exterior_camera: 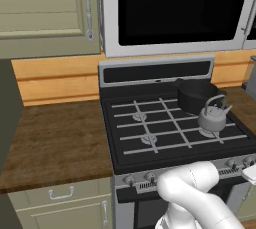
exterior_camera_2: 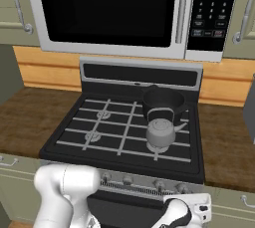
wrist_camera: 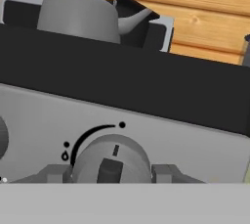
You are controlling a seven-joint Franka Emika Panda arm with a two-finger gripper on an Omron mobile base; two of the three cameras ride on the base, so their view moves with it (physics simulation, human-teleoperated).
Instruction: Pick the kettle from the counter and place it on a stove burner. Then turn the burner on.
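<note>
Arm bent low, reaching forward; end effector [wrist_camera: 111, 173] level, fingers [wrist_camera: 53, 173] part-open either side, not clamped.

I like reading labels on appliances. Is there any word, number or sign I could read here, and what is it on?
No words or numbers are legible.
Microwave keypad: pale button labels, too small and blurred to read.
Stove knob: a curved black arc, two dots and a small flame-like sign on the front panel; no lettering.

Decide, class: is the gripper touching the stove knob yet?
Cannot tell. In the hand view the fingers flank the knob closely, but no clear contact or gap shows.
</note>
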